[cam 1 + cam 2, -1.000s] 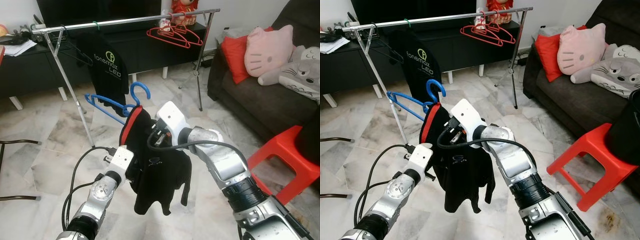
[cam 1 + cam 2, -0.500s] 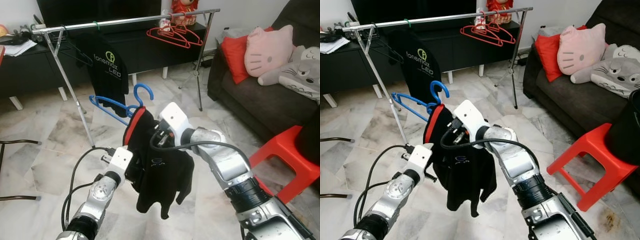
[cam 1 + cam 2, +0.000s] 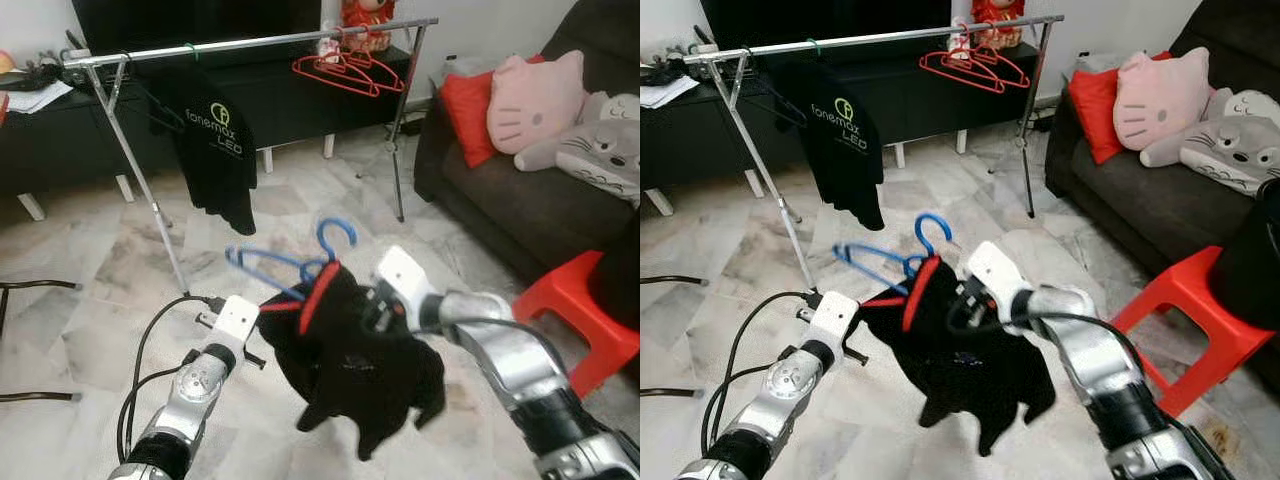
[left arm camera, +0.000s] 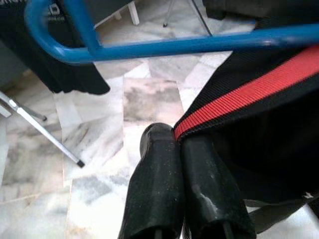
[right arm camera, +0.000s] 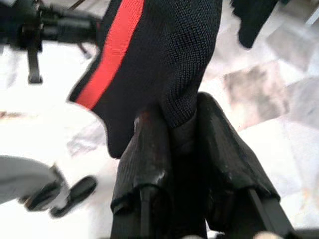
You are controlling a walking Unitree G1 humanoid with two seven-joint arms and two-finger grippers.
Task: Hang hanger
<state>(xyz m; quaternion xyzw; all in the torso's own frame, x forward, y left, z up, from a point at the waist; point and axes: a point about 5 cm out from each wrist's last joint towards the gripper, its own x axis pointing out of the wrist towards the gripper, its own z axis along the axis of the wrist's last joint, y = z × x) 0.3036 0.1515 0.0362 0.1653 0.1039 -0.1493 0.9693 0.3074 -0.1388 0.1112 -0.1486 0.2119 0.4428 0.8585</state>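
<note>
Right gripper (image 5: 172, 144): clenched on a fold of the black shirt (image 3: 365, 375), cloth bunched between both fingers in its wrist view. Left gripper (image 4: 182, 164): fingers pressed together on the red-trimmed collar edge; I read it as pinching the collar, the contact partly hidden.

Just above both grippers, the blue hanger (image 3: 290, 262) sits threaded through the collar, hook (image 3: 338, 233) pointing up. Shirt body hangs below the right gripper, well off the floor.

Change: a second ago the bundle was upright and compact between the two arms. Now the right arm has swung down and to its own side, the left has stayed about put, and the shirt is stretched out sideways between them. The hanger has tilted and travelled right with the cloth. Motion blur on the right arm; it is still moving.

Meaning, as I judge it: the garment is being spread or reseated on the hanger, not yet carried to the rail. Hook is lower than before, so further from hanging.

Outward: the clothes rail (image 3: 260, 40) stands well ahead of the grippers and above them, holding a black printed T-shirt (image 3: 215, 150) and red hangers (image 3: 350, 70). Red stool (image 3: 580, 330) just beyond the right arm. Sofa with plush cushions (image 3: 530, 100) farther off.
</note>
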